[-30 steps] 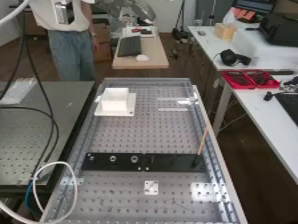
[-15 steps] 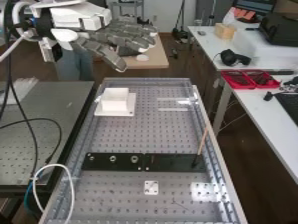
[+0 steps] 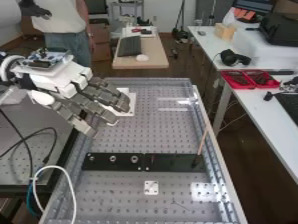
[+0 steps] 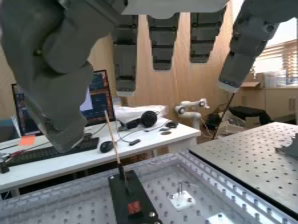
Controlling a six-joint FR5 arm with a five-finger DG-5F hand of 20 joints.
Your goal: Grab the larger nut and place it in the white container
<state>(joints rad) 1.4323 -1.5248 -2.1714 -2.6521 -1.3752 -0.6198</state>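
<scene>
Perforated metal bench (image 3: 159, 200), raised rails along its long sides, wooden floor beyond its far edge. Across the near half you have a flat black bar (image 3: 103, 165), long axis running crosswise, one end close to the bench's left edge. Larger nut (image 3: 113, 158): on the bar, set in from that left end, between the smaller nut (image 3: 91, 158) and the bearing (image 3: 134, 159), apart from both. Outline roundish, about as long as wide; too small for you to tell which way its flats or hole point. White container (image 3: 132, 104) near the bench's far left corner, partly hidden behind the hand (image 3: 63, 82). Hand is over the bench's left edge, palm end outside it, fingers slanting inward and down. Wrist view gives you the fingers (image 4: 163, 42) long, nearly straight and spread, gaps between them, thumb well off to one side.
</scene>
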